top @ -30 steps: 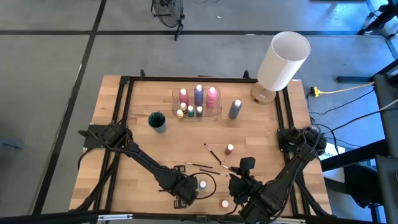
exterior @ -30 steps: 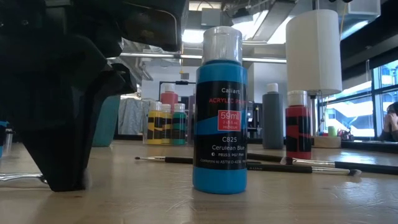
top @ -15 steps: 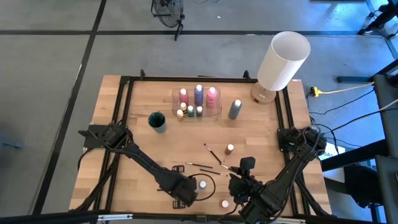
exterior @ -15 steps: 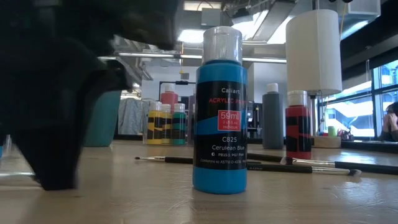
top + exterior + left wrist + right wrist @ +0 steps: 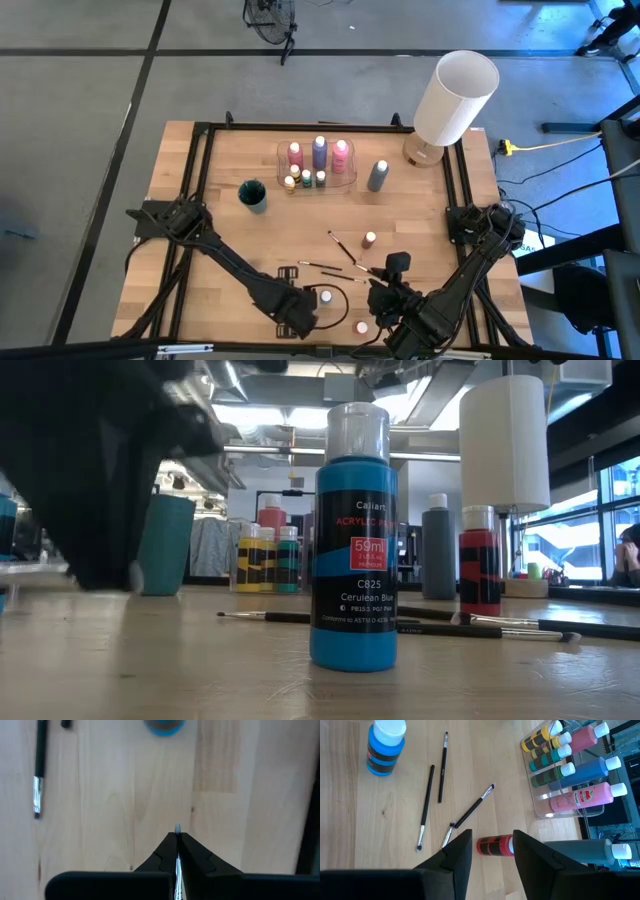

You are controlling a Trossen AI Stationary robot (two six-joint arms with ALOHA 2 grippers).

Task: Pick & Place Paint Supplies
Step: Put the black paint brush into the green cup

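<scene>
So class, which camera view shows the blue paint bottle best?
The low view: the blue paint bottle stands close, label readable. The right wrist view shows it slantwise, the high view only its white cap, the left wrist view just an edge.

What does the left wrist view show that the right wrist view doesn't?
Only the left wrist view shows the left gripper, shut on a thin paintbrush whose tip pokes out between the fingers. Only the right wrist view shows the open right gripper, the red bottle standing beyond it, the clear tray of paint bottles, the grey bottle, and three more loose brushes. Both show the wooden table, the blue bottle and a loose brush.
</scene>
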